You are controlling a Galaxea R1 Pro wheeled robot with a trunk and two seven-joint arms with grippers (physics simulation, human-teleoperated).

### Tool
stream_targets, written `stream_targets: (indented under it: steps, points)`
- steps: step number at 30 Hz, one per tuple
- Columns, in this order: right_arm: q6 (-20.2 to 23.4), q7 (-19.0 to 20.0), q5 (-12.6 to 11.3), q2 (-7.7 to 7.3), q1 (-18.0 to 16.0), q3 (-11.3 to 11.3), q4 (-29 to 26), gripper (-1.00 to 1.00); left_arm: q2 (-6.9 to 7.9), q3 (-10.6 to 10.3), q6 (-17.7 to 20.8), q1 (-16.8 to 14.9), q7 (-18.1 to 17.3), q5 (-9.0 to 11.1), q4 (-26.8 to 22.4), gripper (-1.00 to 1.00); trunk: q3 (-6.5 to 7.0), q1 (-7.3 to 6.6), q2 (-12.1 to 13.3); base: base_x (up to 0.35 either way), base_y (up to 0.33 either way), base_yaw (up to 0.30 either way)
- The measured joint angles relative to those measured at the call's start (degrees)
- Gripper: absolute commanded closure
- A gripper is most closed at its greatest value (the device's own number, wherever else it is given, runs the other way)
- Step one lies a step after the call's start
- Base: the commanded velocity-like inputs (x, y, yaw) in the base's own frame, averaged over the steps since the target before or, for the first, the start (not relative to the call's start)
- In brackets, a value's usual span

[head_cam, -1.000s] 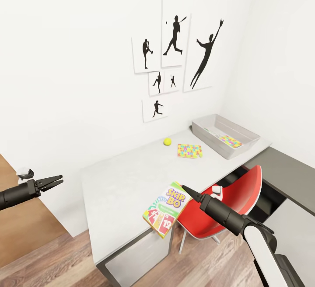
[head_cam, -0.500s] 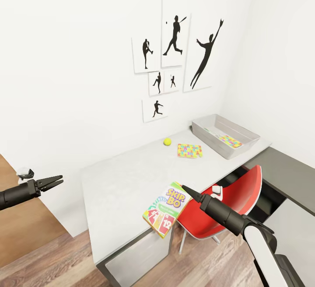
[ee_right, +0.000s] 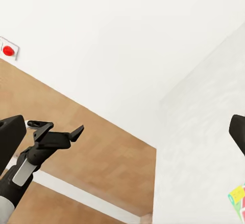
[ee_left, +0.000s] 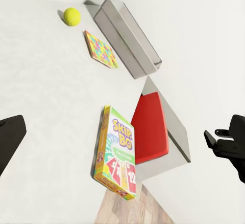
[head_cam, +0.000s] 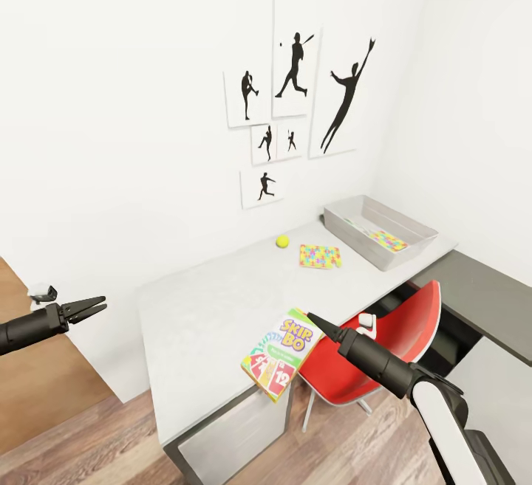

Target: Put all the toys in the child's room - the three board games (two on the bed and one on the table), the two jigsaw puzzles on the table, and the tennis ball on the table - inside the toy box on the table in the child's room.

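On the white table [head_cam: 199, 308] the Skip-Bo board game [head_cam: 281, 353] lies at the near edge and hangs a little over it, just beside the tip of the right gripper [head_cam: 319, 322], whose jaws are wide open and hold nothing. The left gripper [head_cam: 89, 307] is in the air beside the table, well apart from it, its jaws wide apart and empty. Farther back are the tennis ball [head_cam: 282, 241] and one jigsaw puzzle [head_cam: 320, 255]. The second jigsaw puzzle [head_cam: 385, 238] lies inside the toy box [head_cam: 347, 225]. A red chair [head_cam: 369, 352] stands under the table.

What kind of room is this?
Probably a child's bedroom or playroom: a white desk holds a Skip-Bo game, a jigsaw puzzle and a tennis ball, with sports silhouette pictures on the wall.
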Motion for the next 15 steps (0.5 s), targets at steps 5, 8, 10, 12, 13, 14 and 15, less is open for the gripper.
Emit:
stream_targets:
  steps: [5,8,10,12,13,14,15]
  points:
    - [0.0,0.01,0.0,0.06,-0.01,0.0,0.0,-1.0,0.07,0.02,0.0,0.0,0.0,-0.04,0.0,-1.0,0.46,0.01,0.0,-0.068,0.0,0.0]
    - [0.0,0.01,0.0,0.07,-0.01,0.0,0.0,-1.0,0.08,0.02,0.0,0.0,0.0,-0.04,0.0,-1.0,0.73,0.01,0.0,-0.063,0.0,0.0]
    - [0.0,0.01,0.0,0.08,0.0,0.0,0.0,-1.0,0.08,0.02,0.04,0.0,0.0,-0.05,0.0,-1.0,0.92,0.0,0.0,-0.027,0.0,0.0]
    - [0.0,0.02,0.0,0.08,-0.01,0.0,0.0,-1.0,0.07,0.03,0.07,0.0,0.0,-0.02,0.0,-1.0,1.1,0.0,0.0,-0.014,0.0,0.0]
    - [0.0,0.02,0.0,0.08,0.0,0.0,0.0,-1.0,0.04,0.03,0.08,0.0,0.0,-0.02,0.0,-1.0,1.19,0.0,0.0,-0.009,0.0,0.0]
    - [0.0,0.01,0.0,0.08,0.0,0.0,0.0,-1.0,0.03,0.03,0.06,0.0,0.0,-0.02,0.0,-1.0,1.29,0.0,0.0,-0.006,0.0,0.0]
    - [0.0,0.01,0.0,0.08,0.01,0.0,0.0,-1.0,0.02,0.02,0.07,0.0,0.0,-0.03,0.0,-1.0,1.38,0.0,0.0,-0.004,0.0,0.0]
